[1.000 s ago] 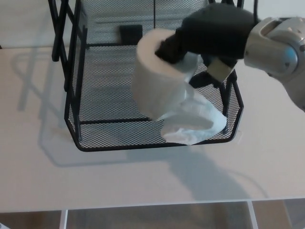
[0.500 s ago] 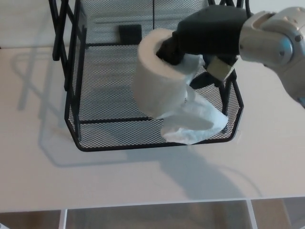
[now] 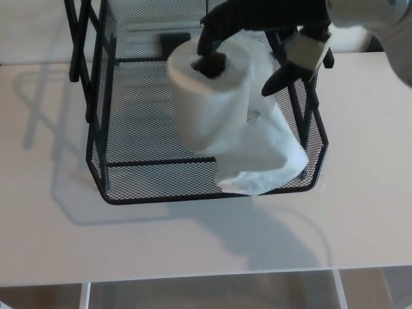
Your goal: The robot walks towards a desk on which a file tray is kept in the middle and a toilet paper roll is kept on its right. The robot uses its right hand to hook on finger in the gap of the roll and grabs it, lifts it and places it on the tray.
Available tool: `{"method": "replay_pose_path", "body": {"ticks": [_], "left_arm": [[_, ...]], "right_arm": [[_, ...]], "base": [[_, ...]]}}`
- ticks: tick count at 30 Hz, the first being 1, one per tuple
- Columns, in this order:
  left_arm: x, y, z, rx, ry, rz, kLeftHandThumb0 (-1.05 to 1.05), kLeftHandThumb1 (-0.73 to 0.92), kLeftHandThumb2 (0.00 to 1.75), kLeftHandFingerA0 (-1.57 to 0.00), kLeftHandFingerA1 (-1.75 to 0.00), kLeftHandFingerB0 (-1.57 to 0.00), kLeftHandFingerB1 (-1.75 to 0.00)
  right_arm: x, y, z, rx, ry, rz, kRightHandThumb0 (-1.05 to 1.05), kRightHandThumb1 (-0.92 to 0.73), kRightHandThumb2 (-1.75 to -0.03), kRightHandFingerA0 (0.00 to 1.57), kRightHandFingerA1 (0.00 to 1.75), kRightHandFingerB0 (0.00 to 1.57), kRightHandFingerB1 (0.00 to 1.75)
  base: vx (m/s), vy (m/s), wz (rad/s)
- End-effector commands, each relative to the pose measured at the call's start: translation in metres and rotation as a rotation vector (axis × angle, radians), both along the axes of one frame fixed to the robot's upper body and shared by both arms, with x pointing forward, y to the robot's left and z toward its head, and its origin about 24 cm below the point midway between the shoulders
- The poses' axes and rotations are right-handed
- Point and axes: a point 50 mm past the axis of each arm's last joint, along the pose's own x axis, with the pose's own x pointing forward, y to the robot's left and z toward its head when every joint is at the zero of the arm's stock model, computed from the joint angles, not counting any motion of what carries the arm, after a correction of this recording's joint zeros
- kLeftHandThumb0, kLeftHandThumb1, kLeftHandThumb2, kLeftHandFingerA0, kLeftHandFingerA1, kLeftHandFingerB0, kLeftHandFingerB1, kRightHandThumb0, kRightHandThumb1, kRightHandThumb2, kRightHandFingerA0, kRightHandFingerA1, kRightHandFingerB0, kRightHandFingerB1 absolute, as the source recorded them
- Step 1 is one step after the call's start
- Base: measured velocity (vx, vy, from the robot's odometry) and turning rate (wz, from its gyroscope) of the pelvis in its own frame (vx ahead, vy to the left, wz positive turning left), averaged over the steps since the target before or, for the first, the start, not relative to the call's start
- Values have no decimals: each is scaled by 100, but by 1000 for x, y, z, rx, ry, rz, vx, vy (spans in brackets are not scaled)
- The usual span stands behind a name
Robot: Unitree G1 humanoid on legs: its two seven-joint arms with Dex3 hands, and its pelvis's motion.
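A white toilet paper roll [image 3: 209, 103] stands tilted over the floor of the black wire-mesh file tray [image 3: 116, 193], its core hole facing up. My right hand [image 3: 270, 26] is above it at the top right, with one black finger [image 3: 207, 40] reaching down to the core hole; the hand is open. Another finger [image 3: 278, 78] sticks out past the roll's right side. A loose tail of paper [image 3: 264, 164] hangs down onto the tray's front right rim. My left hand does not show.
The tray sits in the middle of a pale desk [image 3: 360, 193], with black upright frame bars [image 3: 96, 51] at its back left. A small black block [image 3: 174, 42] lies at the back of the tray. The desk's front edge runs along the bottom.
My right hand has risen and moved left, carrying the roll leftward toward the tray's middle. The roll now stands more upright and the paper tail has stretched out.
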Motion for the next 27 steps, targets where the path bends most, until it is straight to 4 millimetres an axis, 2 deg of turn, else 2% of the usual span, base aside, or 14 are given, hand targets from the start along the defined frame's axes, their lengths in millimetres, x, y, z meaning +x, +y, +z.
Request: {"method": "replay_pose_path", "body": {"ticks": [1, 5, 6, 8, 9, 11, 12, 13, 14, 17, 19, 20, 22, 27], "left_arm": [[-4, 9, 7, 53, 9, -22, -86, 88, 67, -45, -48, -29, -34], [-5, 8, 6, 32, -6, 5, -83, 88, 66, -40, -46, -26, -34], [-5, 8, 6, 28, -7, 10, -83, 88, 67, -41, -47, -26, -34], [-5, 8, 6, 25, -8, 15, -82, 88, 67, -40, -46, -26, -34], [-5, 9, 6, 20, -15, 23, -83, 86, 66, -40, -47, -27, -34], [-5, 9, 6, 13, -24, 35, -83, 86, 66, -40, -47, -27, -34], [-5, 8, 5, 20, -19, 29, -82, 87, 66, -40, -47, -27, -35], [-5, 8, 5, 27, -12, 22, -82, 87, 66, -41, -46, -27, -34], [-6, 8, 5, 31, -9, 26, -82, 87, 66, -43, -48, -29, -36], [-6, 8, 5, 41, 10, 14, -83, 88, 67, -44, -48, -30, -35], [-6, 9, 5, 49, 15, 5, -84, 88, 66, -44, -46, -30, -34], [-6, 9, 6, 47, 12, 0, -83, 88, 67, -42, -47, -27, -34], [-6, 9, 6, 40, 11, 1, -83, 88, 66, -42, -47, -28, -34], [-5, 9, 6, 42, 2, 24, -84, 87, 66, -44, -46, -30, -34]], "right_arm": [[-15, -7, 45, -74, 180, -28, -39, -56, -56, 82, 81, 18, 36], [-26, -26, 80, -48, 142, -87, -38, -58, -58, 75, 71, 21, 30], [-30, -34, 91, -26, 130, -101, -47, -48, -76, 70, 71, 14, 40], [-31, -40, 98, -5, 120, -127, -41, -57, -57, 75, 66, 22, 31], [-33, -51, 108, 23, 113, -156, -53, -46, -79, 63, 74, 14, 44], [-36, -64, 118, 54, 111, -180, -53, -46, -79, 63, 74, 14, 44], [-45, -87, 133, 130, 68, -244, -49, -56, -56, 73, 68, 23, 33], [-49, -104, 140, 210, 74, -274, -53, -43, -76, 76, 74, 16, 43], [-57, -132, 149, 338, 72, -328, -47, -54, -57, 81, 77, 25, 33], [-70, -161, 157, 449, 46, -382, -50, -56, -58, 77, 86, 24, 32], [-84, -218, 157, 702, 64, -460, -43, -60, -58, 78, 89, 19, 35], [-92, -243, 152, 778, 30, -461, -38, -61, -59, 86, 70, 24, 30], [-110, -304, 127, 950, -58, -499, -34, -63, -59, 85, 72, 23, 29], [-147, -368, 69, 1105, -255, -859, -41, -60, -58, 73, 62, 29, 31]], "base": [[0, 0, 0], [0, 0, 0], [0, 0, 0], [0, 0, 0], [0, 0, 0], [0, 0, 0], [0, 0, 0], [0, 0, 0], [0, 0, 0], [0, 0, 0], [0, 0, 0], [0, 0, 0], [0, 0, 0], [0, 0, 0]]}}
